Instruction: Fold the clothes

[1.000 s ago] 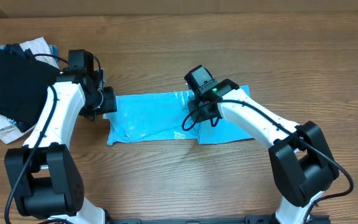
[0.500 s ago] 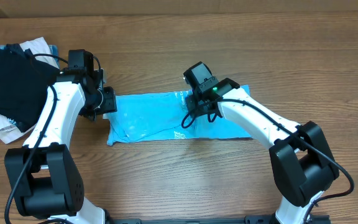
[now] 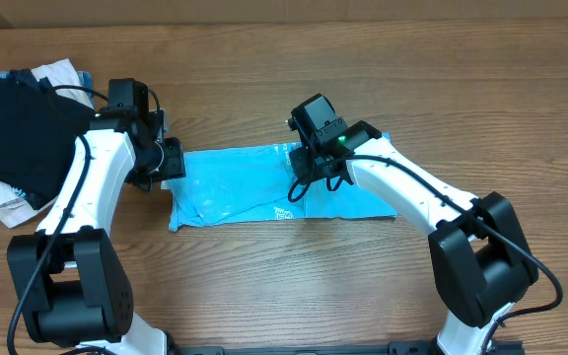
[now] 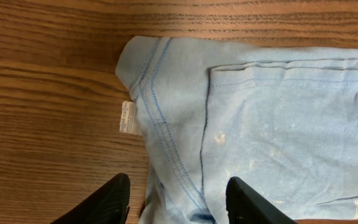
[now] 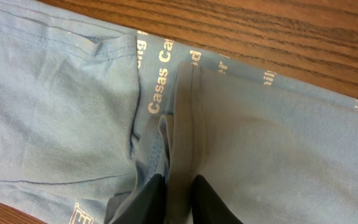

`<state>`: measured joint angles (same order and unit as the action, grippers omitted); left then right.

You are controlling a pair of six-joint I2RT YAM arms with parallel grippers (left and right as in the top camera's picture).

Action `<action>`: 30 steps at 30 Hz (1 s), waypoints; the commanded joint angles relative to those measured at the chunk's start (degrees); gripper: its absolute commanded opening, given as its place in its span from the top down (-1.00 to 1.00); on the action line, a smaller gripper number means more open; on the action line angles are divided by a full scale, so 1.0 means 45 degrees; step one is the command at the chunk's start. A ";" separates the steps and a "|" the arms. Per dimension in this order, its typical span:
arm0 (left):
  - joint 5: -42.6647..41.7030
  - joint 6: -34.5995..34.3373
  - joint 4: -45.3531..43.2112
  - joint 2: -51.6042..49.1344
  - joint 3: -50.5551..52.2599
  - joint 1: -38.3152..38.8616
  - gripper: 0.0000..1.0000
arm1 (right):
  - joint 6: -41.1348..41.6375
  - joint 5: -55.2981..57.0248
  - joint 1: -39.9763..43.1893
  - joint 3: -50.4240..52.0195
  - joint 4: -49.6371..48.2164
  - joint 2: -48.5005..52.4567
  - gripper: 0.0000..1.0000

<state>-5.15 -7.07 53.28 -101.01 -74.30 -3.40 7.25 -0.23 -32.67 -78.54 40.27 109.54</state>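
Altogether: one shirt (image 3: 235, 187), two hands, namely the left hand (image 4: 178, 198) and the right hand (image 5: 179, 198), one side pile of three visible garments, and one worktop (image 3: 264, 69).

Shirt: sky-blue soft knit, lying folded into a long, flat band across the middle of the worktop, running left to right. Pale lettering (image 5: 156, 87) is running in a line along one fold, and more print is showing at the band's near edge. A double-stitched seam (image 4: 163, 134) is curving down the left end, with one small white label (image 4: 127, 117) sticking out onto the wood beside it.

Left hand: hanging over the left end of the shirt, its two black fingers standing apart, released and gripping nothing.

Right hand: sitting at about the middle of the band, fingers drawn close and pinching a raised ridge of the shirt between them. The cloth is creasing toward the pinch.

Pile: one black garment (image 3: 13, 128) is lying on top of one white garment (image 3: 3, 197) and one blue garment at the far left, well apart from the shirt.

Worktop: brown wood, showing a straight grain and a matte face.
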 commanded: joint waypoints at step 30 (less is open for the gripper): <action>-0.0175 0.0053 0.0500 0.0185 -0.0253 -0.0068 -0.08 | -0.0685 0.0486 0.0209 -0.0267 -0.1855 0.2429 0.19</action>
<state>-5.34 -7.07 55.33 -101.01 -74.30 -3.40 5.74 1.72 -31.90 -78.78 32.99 117.91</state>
